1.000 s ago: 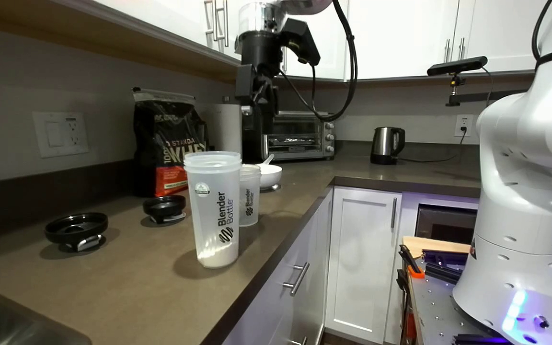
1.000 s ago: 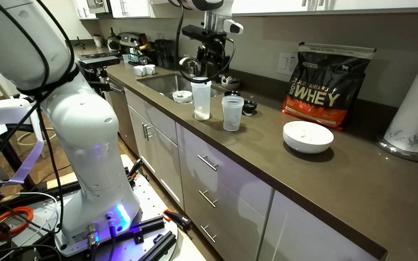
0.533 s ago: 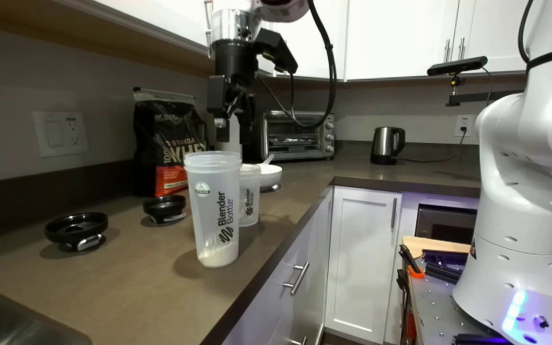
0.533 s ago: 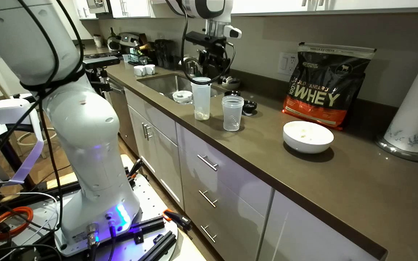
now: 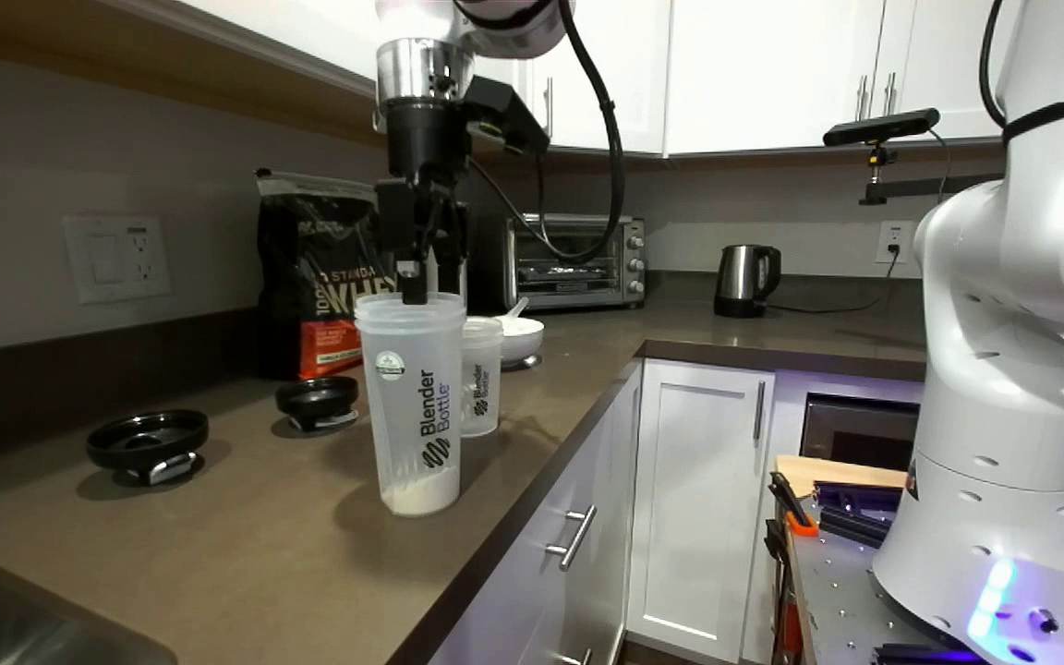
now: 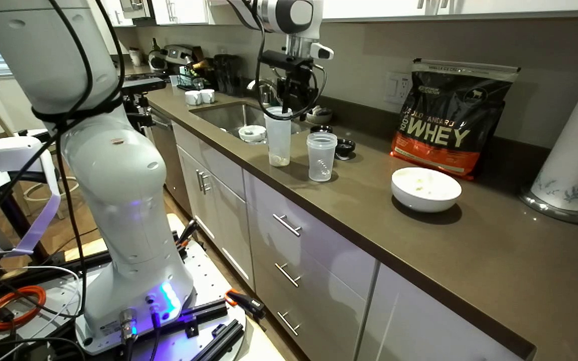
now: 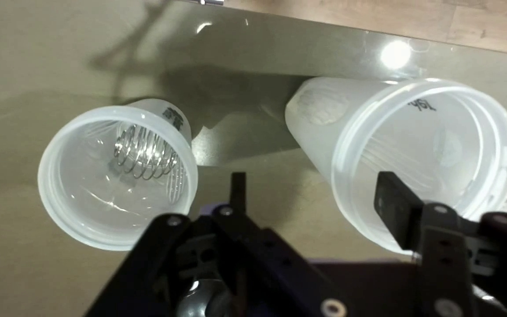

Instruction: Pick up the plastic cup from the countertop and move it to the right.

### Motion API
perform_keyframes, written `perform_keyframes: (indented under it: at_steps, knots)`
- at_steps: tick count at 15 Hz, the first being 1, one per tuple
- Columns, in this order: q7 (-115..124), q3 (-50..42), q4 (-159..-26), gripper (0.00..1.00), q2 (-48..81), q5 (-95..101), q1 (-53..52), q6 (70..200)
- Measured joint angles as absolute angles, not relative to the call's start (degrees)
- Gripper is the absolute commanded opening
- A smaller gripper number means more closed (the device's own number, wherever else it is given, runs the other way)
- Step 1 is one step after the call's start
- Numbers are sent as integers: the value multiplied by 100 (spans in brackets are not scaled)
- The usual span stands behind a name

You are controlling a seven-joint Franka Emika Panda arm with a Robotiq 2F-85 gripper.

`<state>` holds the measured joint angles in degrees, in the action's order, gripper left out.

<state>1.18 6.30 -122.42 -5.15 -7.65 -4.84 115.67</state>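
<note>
The plastic cup is the tall translucent tumbler (image 5: 417, 406) with dark lettering, upright with white powder in its bottom; it also shows in an exterior view (image 6: 279, 138) and the wrist view (image 7: 324, 116). It stands on the brown-grey countertop (image 5: 264, 554), near the front edge. My gripper (image 5: 432, 277) points down at rim height. In the wrist view, the gripper (image 7: 315, 198) is open and empty. Its right finger overlaps the tall cup's mouth. Its left finger shows over bare counter between the two cups. Whether the right fingertip is inside the cup or above it, I cannot tell.
A shorter translucent cup (image 7: 117, 176) with a wire coil inside stands close to the tall cup. Two black lids (image 5: 149, 439) lie near the wall. A white bowl (image 6: 425, 188), whey bag (image 6: 452, 120) and paper towel roll (image 6: 572, 155) stand along the counter. The sink (image 6: 234, 115) is beyond.
My gripper has moved down and toward the tall cup, so a fingertip now overlaps its rim in the exterior views. Both cups have stayed in place.
</note>
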Motion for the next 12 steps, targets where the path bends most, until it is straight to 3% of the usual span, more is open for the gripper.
perform_keyframes:
  at_steps: [7,12]
  knots:
    - [140,689,-12234,2,-448,-677,-556,11565]
    - [143,741,-12234,2,-446,-643,-656,11540]
